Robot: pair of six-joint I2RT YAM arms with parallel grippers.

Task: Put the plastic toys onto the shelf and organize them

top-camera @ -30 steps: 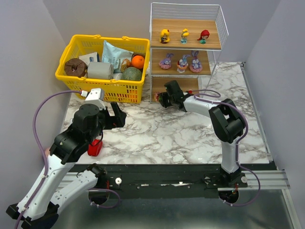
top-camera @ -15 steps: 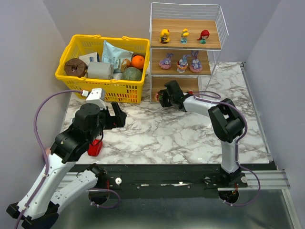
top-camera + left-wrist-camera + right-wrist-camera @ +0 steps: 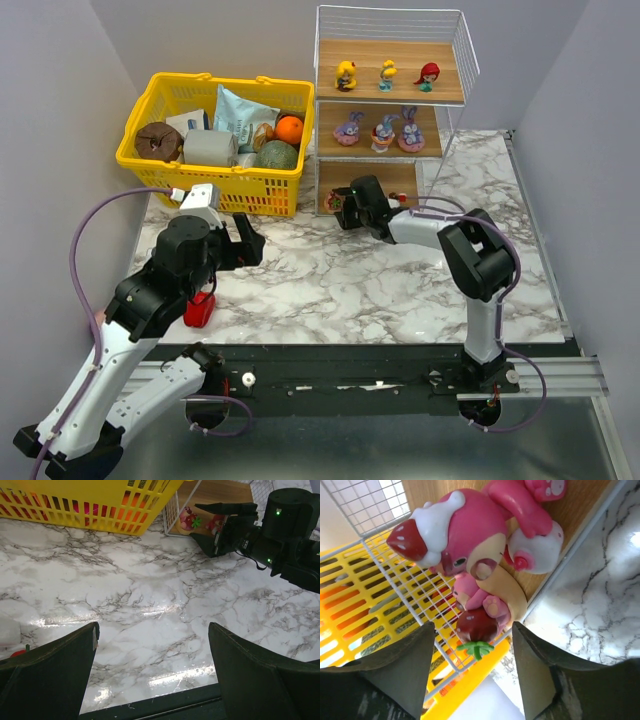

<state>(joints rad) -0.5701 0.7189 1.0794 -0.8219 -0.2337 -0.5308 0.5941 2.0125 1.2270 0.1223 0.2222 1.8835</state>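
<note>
Left gripper (image 3: 245, 240), lower left of the top view: fingers spread wide, nothing between them, hovering over the table (image 3: 330, 290). A red item (image 3: 200, 311) lies just beside that arm. Little risk here unless the arm swings and knocks it.

Right gripper (image 3: 474, 627), centre of the top view, reaches into the bottom tier of the shelf (image 3: 452, 85). Its jaws stand parted on either side of a pink toy (image 3: 465, 540) that holds a strawberry; no contact seen. The toy stands on the board near the front edge and close to the wire side. A second pink toy (image 3: 535, 530) is touching it or just beside it; cannot tell which.

Likely trouble: the jaws look only partly spread. A pull-back off line could let a finger catch the toy and tip it, or drag it over the board's edge onto the table. A sideways drift could push it into its neighbour or snag a finger on the wire. Spreading wider and then retreating straight seems the safer call.

Basket (image 3: 150, 152), upper left: brown round thing (image 3: 157, 140), grey roll (image 3: 210, 148), pale blue packet (image 3: 240, 112), orange (image 3: 289, 129), green fruit (image 3: 278, 154). No toys seen in it.

Shelf, upper centre.
- Bottom tier: the pink toys, mostly hidden by the gripper in the top view.
- Middle tier: three purple bunnies (image 3: 384, 131) in a row.
- Top tier: three dolls (image 3: 386, 75), two with yellow hair and one with red, upright and spaced apart.
</note>
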